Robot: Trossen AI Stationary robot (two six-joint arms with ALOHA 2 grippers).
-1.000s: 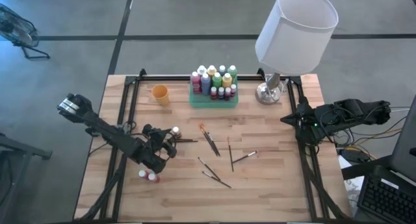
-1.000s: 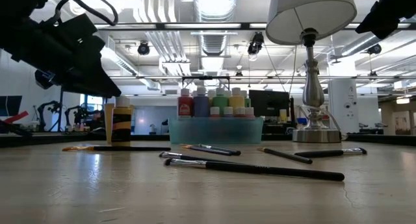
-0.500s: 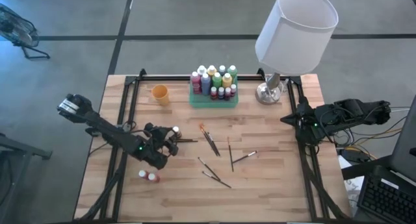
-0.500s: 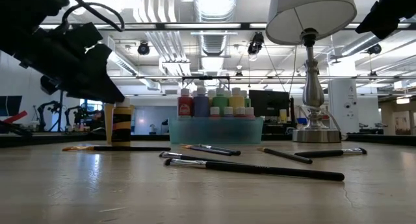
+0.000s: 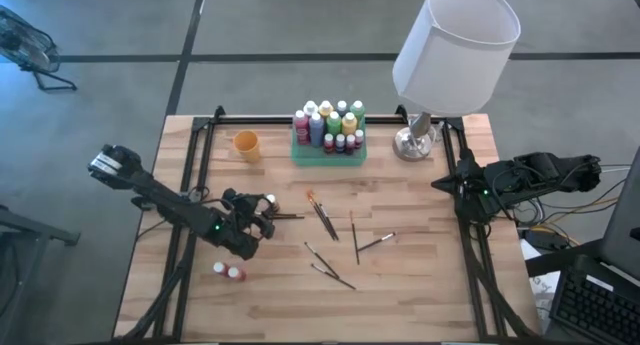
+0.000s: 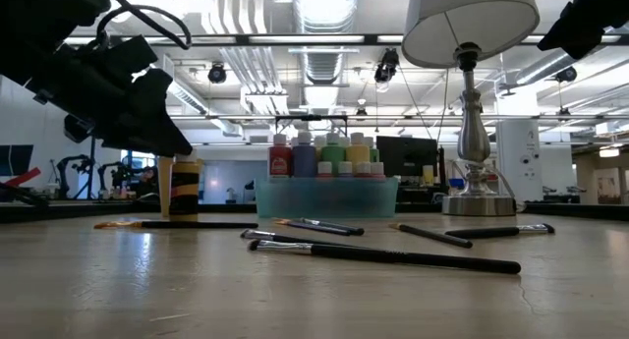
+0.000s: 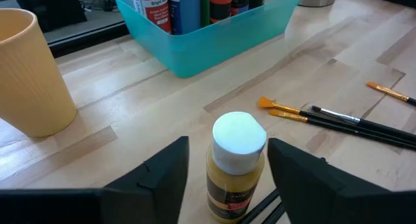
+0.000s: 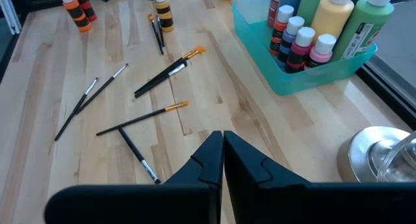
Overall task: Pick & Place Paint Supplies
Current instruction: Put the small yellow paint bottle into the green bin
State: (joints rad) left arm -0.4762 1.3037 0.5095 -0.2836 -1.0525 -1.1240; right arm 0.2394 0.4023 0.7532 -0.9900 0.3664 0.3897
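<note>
A yellow paint bottle (image 7: 235, 165) with a white cap stands upright on its base on the table, left of centre (image 5: 270, 201). My left gripper (image 7: 229, 146) is open, one finger on each side of the bottle, with a sliver of gap at each. Several dark-handled paintbrushes (image 5: 322, 217) lie flat at the table's middle. Many more paint bottles stand in the green tray (image 5: 300, 153) at the far edge. Two reddish bottles (image 5: 226, 271) stand near the front left. My right gripper (image 8: 223, 146) is shut, raised at the table's right edge (image 5: 445, 183).
An orange cup (image 5: 246, 145) stands left of the tray. A lamp with a white shade (image 5: 455, 45) and a metal foot (image 5: 412, 143) stands at the far right. Two brushes lie right beside the yellow bottle. Bare wood lies along the near edge.
</note>
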